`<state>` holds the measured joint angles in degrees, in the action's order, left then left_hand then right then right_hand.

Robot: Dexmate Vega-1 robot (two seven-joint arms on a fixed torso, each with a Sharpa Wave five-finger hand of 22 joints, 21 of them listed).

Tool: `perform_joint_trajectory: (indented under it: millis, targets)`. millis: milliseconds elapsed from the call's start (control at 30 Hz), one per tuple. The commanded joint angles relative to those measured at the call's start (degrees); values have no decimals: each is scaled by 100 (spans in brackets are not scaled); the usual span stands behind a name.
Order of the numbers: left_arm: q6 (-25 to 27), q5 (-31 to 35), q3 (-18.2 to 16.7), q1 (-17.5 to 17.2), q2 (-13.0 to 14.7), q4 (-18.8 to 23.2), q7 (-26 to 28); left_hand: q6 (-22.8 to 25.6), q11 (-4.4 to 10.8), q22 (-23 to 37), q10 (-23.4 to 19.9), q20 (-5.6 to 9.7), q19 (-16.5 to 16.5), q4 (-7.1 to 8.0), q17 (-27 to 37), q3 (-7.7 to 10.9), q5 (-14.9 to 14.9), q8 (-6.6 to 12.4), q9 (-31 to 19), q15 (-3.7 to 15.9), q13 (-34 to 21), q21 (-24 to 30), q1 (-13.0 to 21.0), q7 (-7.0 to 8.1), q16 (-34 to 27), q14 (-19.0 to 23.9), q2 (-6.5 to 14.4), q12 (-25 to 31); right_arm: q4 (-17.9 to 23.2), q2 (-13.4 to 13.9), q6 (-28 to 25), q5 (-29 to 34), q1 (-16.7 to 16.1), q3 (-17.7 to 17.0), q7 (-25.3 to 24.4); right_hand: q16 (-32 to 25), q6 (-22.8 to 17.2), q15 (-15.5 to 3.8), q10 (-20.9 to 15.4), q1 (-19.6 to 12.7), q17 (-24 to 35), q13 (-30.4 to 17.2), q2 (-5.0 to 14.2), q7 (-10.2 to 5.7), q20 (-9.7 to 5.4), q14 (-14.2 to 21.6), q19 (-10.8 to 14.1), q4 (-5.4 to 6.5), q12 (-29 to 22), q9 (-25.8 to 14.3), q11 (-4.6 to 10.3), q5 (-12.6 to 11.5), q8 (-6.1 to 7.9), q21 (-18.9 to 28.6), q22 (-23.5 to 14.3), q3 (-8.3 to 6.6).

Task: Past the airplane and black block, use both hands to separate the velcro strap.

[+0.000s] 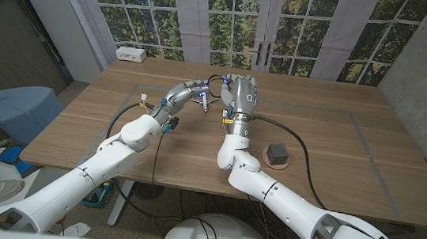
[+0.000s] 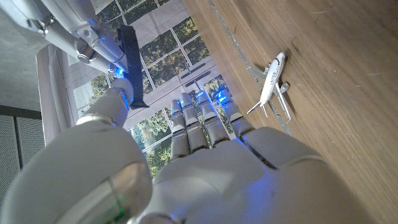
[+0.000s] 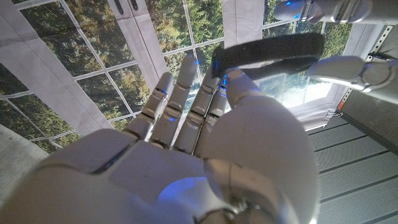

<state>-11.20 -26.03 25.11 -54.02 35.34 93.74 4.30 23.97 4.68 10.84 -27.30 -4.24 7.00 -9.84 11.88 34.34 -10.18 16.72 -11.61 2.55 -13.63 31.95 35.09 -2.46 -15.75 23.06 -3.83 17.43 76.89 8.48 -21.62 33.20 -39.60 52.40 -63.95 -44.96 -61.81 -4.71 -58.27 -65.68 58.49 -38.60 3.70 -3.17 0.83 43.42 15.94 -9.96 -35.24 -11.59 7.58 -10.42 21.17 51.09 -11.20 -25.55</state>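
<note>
While both arms are meeting above the far middle of the wooden tabletop (image 1: pixel 338 148), the grey left hand (image 1: pixel 187 94) is still open and the grey right hand (image 1: pixel 240 93) is pinching one end of the dark fabric velcro strap (image 3: pixel 267 55), which is hanging in the air between them, off the wood. From the right wrist view the strap is looking like a folded band with its two layers partly apart, though I cannot tell whether they are fully free. The small white toy airplane (image 2: pixel 272 84) is sitting on the wood below the hands, and the dark grey block (image 1: pixel 277 152) is resting nearer the robot. By my judgement the left hand's grasp is not yet done and the pulling apart has not begun.
</note>
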Motion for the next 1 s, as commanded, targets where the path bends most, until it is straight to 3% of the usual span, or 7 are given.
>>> perform_joint_trajectory:
  millis: [33, 300, 400, 533, 633, 733, 1000]
  targets:
    - [354, -42, 42, -29, -130, 219, 309, 23, -5, 59, -193, 10, 258, 5, 109, -93, -46, 87, -44, 205, -113, 96, 106, -7, -192, 270, 100, 113, -50, -5, 128, 14, 106, 135, 11, -53, -65, -746, -87, -43, 56, -13, -2, 10, 32, 67, 25, 12, -8, -6, 16, -46, -19, 34, -13, -59]
    - [399, -96, 18, -95, -331, 272, 632, 480, 129, 168, -840, -33, 843, -44, 424, -191, -171, 401, -87, 369, -444, 442, 687, -87, -708, 802, 587, 458, -114, 24, 261, 39, 135, 206, 28, -71, -79, -743, -113, -47, 126, -10, -16, 9, 32, 71, 15, 12, -6, -2, 18, -55, -38, 57, -16, -75]
    - [343, -112, -8, -124, -414, 258, 747, 1011, 240, 331, -1311, 2, 1188, -49, 612, -235, -239, 625, -101, 437, -618, 789, 982, -101, -1014, 1059, 937, 674, -100, 31, 313, 5, 126, 174, 11, -72, -69, -737, -97, -42, 150, -21, -20, 13, 32, 69, 10, 16, -2, -1, 6, -58, -51, 66, -16, -81]
    - [393, -94, -40, -174, -508, 306, 997, 1830, 208, 585, -2163, 135, 1634, -42, 807, -209, -249, 989, -178, 602, -782, 1322, 1156, -78, -1391, 1625, 1297, 1022, -70, 8, 393, -17, 76, 64, -5, -71, -66, -734, -94, -30, 178, -29, -11, 2, 35, 66, 6, 28, 1, -1, 20, -64, -65, 79, -18, -93]
    - [363, -44, -53, -208, -599, 311, 1189, 2243, 323, 837, -2701, 250, 1881, -104, 1031, -166, -261, 1257, -308, 717, -946, 1789, 1432, 9, -1721, 2079, 1336, 1263, -46, 1, 468, -28, 41, -6, -5, -73, -61, -732, -81, -22, 199, -42, -8, 5, 40, 73, 6, 34, 4, -1, 38, -69, -76, 89, -18, -102]
    - [352, 24, -53, -227, -648, 323, 1324, 2465, 296, 995, -3029, 300, 1941, -93, 1263, -166, -261, 1450, -430, 789, -1131, 2080, 1630, 76, -1916, 2244, 1360, 1498, -7, 1, 514, -86, 19, -58, -5, -74, -51, -724, -63, -3, 220, -58, -8, -5, 50, 78, 7, 44, 7, -1, 63, -73, -88, 101, -19, -106]
    - [145, 168, -59, -268, -770, 272, 1507, 2606, 227, 1119, -3333, 368, 1966, -20, 1618, -272, -253, 1706, -671, 798, -1473, 2428, 1722, 105, -2132, 2407, 1344, 1885, -2, -109, 627, -185, -68, -353, -5, -77, 9, -726, -63, 10, 262, -66, -6, -3, 67, 103, 19, 46, 13, -4, 50, -88, -129, 128, -19, -130]
